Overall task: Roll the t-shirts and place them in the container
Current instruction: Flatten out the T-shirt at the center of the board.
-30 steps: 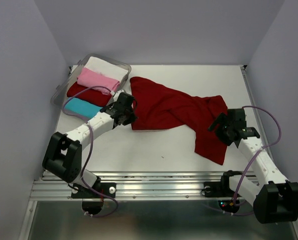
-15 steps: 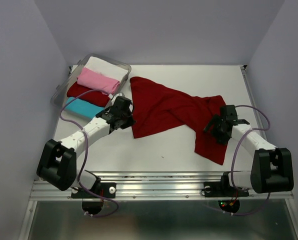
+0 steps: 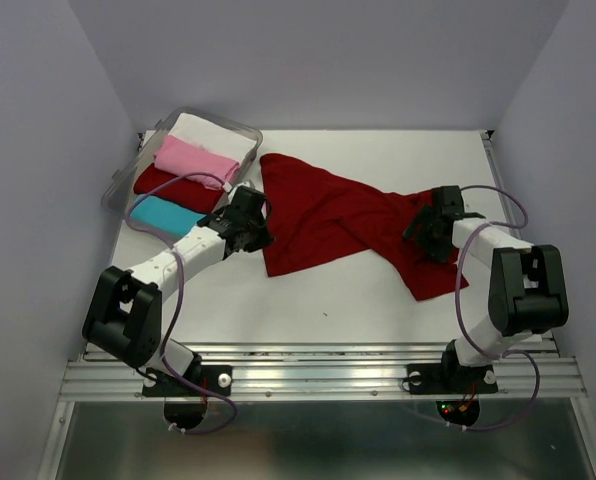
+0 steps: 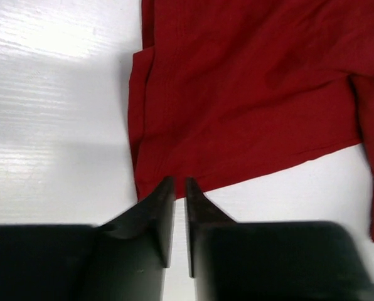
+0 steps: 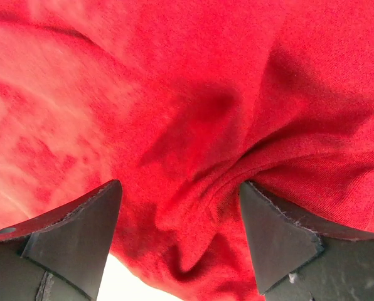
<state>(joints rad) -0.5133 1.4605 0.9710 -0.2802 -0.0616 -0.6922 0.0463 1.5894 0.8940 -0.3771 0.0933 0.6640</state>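
A large dark red t-shirt [image 3: 328, 215] lies crumpled and spread across the middle of the white table. My left gripper [image 3: 261, 232] sits at the shirt's left hem; in the left wrist view its jaws [image 4: 179, 182] stand a narrow slit apart over the hem [image 4: 174, 157], with bare table showing between them and no cloth pinched. My right gripper [image 3: 423, 240] presses down on the shirt's right part. In the right wrist view it [image 5: 179, 183] is wide open, straddling a raised fold of red cloth [image 5: 224, 175]. Rolled white [image 3: 213, 135], pink [image 3: 193, 160], dark red [image 3: 173, 187] and cyan [image 3: 166, 213] t-shirts lie in the bin.
A clear plastic bin [image 3: 248, 128] stands at the back left of the table [image 3: 328, 310], close to my left arm. Pale walls close in the back and both sides. The metal rail with the arm bases runs along the near edge.
My left jaws have parted slightly from shut. My right gripper has moved away from the near edge and leftward onto the shirt, and the shirt's lower right flap has bunched up shorter.
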